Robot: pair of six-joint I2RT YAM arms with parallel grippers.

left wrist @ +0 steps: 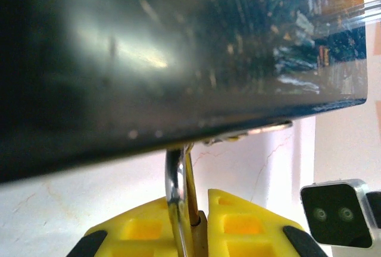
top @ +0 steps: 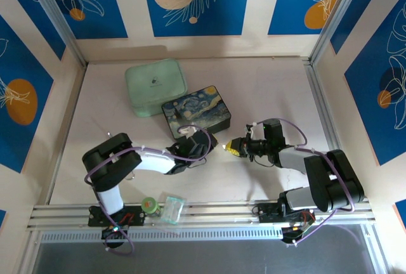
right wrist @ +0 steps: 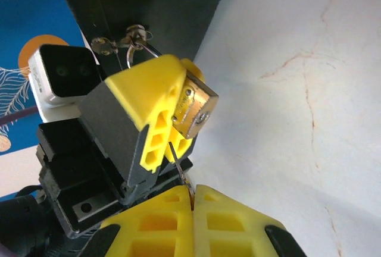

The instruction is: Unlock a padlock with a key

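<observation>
The brass padlock (right wrist: 194,106) is clamped between the yellow fingers (right wrist: 152,105) of my left gripper (top: 214,143), right at the front of the dark starry-night box (top: 196,110). In the left wrist view its silvery shackle (left wrist: 175,188) rises from the left gripper (left wrist: 199,202) to the latch (left wrist: 262,129) under the box's edge. My right gripper (right wrist: 193,189) is shut on the thin silvery key (right wrist: 178,162). The key's tip lies against the left gripper's finger, just below and left of the padlock's keyhole face. In the top view the right gripper (top: 230,149) faces the left one closely.
A mint-green case (top: 155,87) lies behind the starry box. A small green-capped bottle (top: 149,205) and a clear plastic packet (top: 171,209) sit on the near rail by the left arm's base. Bare white table (right wrist: 309,108) stretches to the right of the grippers.
</observation>
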